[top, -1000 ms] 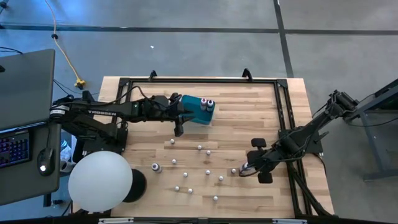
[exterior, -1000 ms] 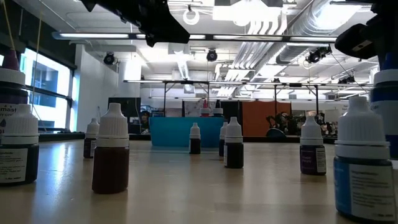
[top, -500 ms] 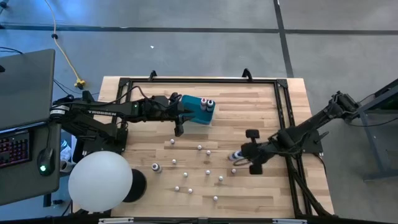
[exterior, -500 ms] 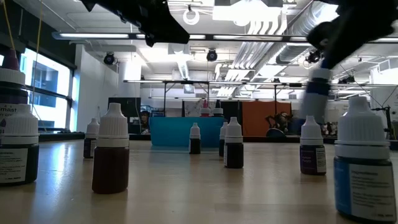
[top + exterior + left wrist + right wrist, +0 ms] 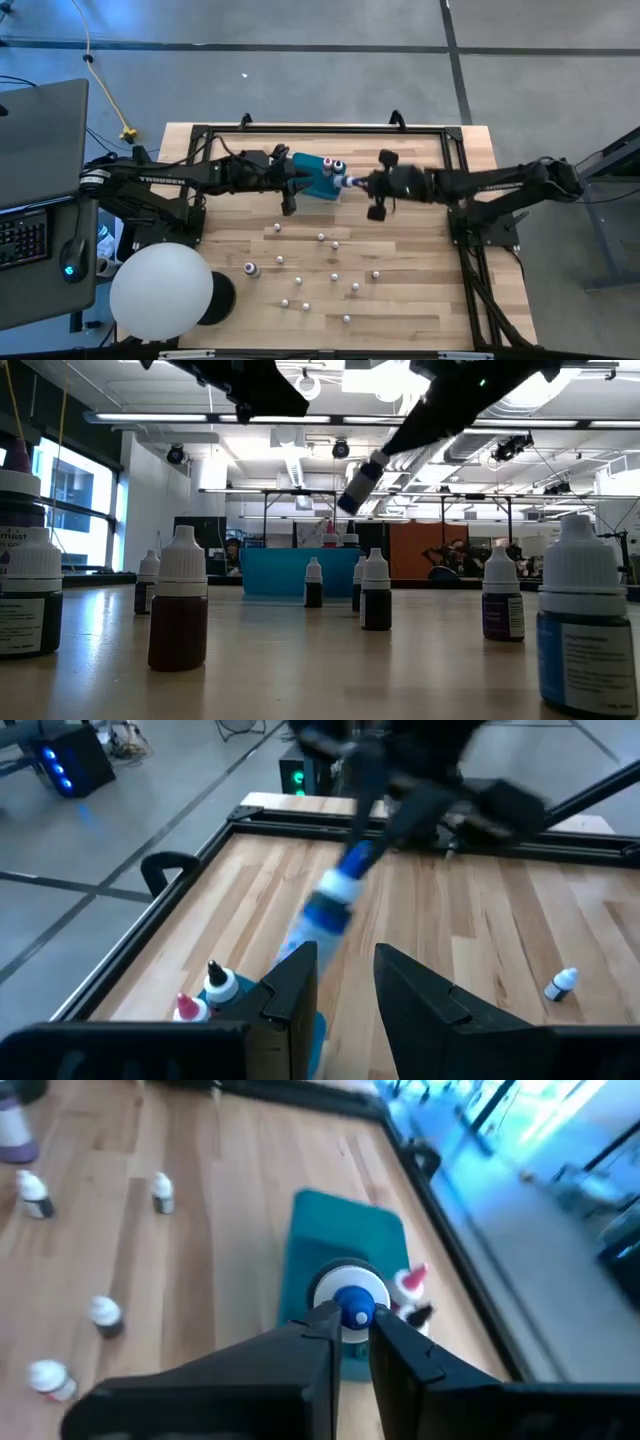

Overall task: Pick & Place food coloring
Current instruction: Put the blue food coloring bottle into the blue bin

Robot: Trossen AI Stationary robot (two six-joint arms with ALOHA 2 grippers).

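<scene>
With the right gripper (image 5: pixel 362 184) fingers pinching a small blue-bodied, white-capped food coloring bottle (image 5: pixel 348 183) tilted above the teal rectangular box (image 5: pixel 318 178), which stands on the table, early release risks dropping it onto the wooden worktop (image 5: pixel 420 300).

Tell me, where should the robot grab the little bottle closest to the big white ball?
By its round body, just under the white cap, coming straight down from above. The bottle stands upright with bare table all around it, so pincer fingers could drop on either side. The right pincer is busy, holding another bottle by the teal box.
</scene>
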